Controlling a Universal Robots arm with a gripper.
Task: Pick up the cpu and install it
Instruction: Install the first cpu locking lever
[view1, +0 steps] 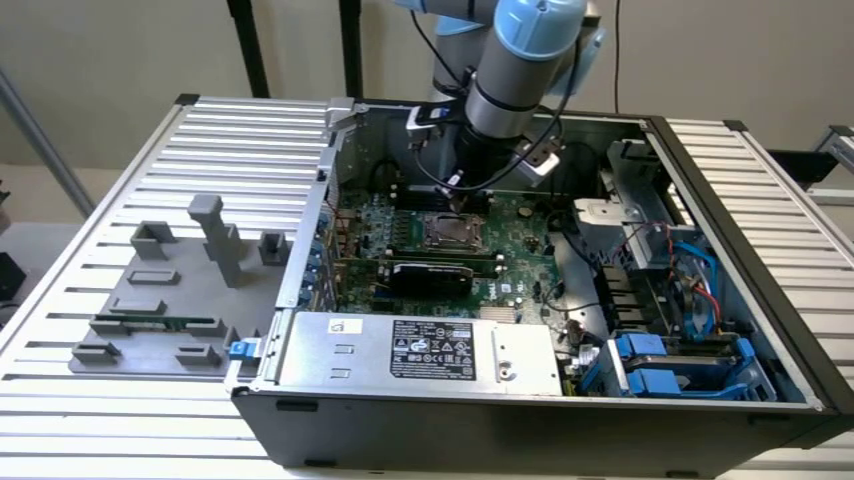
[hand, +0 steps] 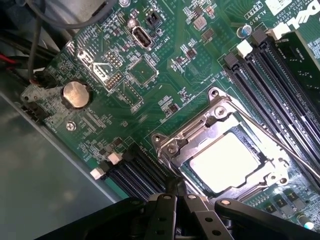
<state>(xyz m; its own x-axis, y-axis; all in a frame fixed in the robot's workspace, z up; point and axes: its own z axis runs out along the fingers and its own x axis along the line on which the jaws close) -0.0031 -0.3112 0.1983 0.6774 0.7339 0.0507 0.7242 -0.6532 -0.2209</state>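
When read from the exterior view's left: ribbed metal worktop (view1: 80, 180), then a grey moulded fixture (view1: 167, 300) with a long thin green memory stick (view1: 154, 323) lying in it. Further toward the exterior view's right, an open black computer case (view1: 534, 430), with a silver power-supply box (view1: 414, 350) along its near edge and the green motherboard (view1: 514, 235) beyond it. Grey-blue arm (view1: 527, 60) slanting down from the far side over the socket frame (view1: 447, 232). Jaws pinched together, gripping nothing, black tip just beside one corner of that bright steel frame. Cpu (hand: 227, 162) seated flat inside the frame, apart from the jaws and just past their tip. Square, smooth, pale silver top facing up; no long axis, edges parallel to the frame's bars. Nearby on the board, a round coin cell (hand: 76, 94) and long black memory slots (hand: 280, 85).
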